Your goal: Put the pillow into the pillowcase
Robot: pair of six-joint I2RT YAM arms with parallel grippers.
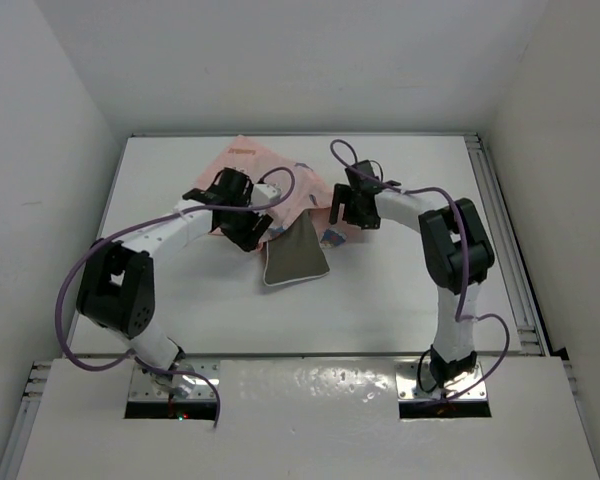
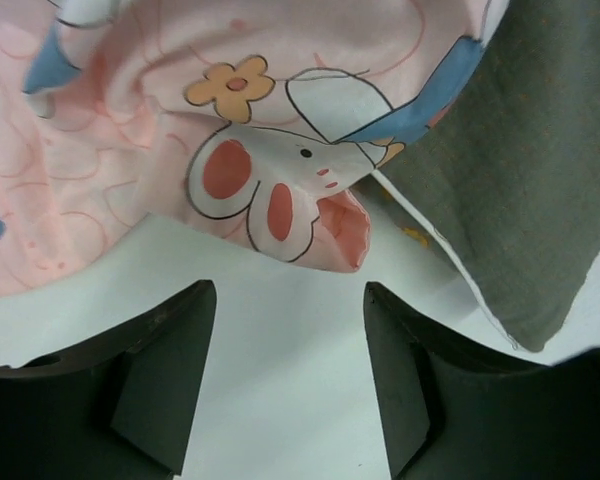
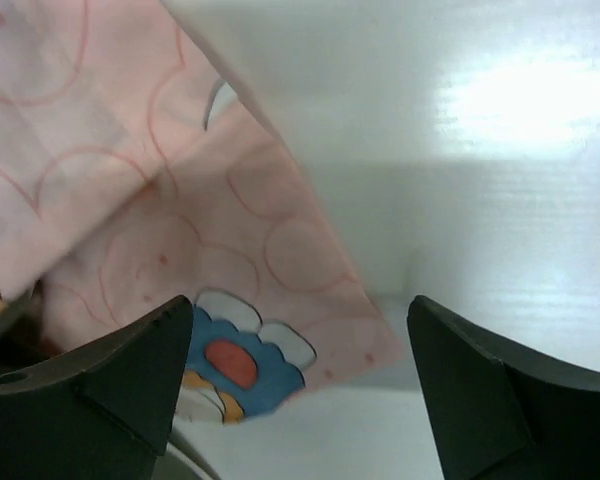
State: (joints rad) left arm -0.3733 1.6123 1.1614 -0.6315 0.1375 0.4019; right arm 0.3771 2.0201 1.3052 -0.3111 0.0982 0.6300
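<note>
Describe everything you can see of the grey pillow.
The pillow is a flat olive-grey cushion, woven-looking cloth, thin white piping along its edge, rounded corners. Its near end lies bare on the white table; its far end goes under the pink printed pillowcase, whether inside it I cannot tell.

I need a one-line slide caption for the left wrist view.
Open left gripper faces the pink pillowcase edge, grey pillow beside it.
</note>
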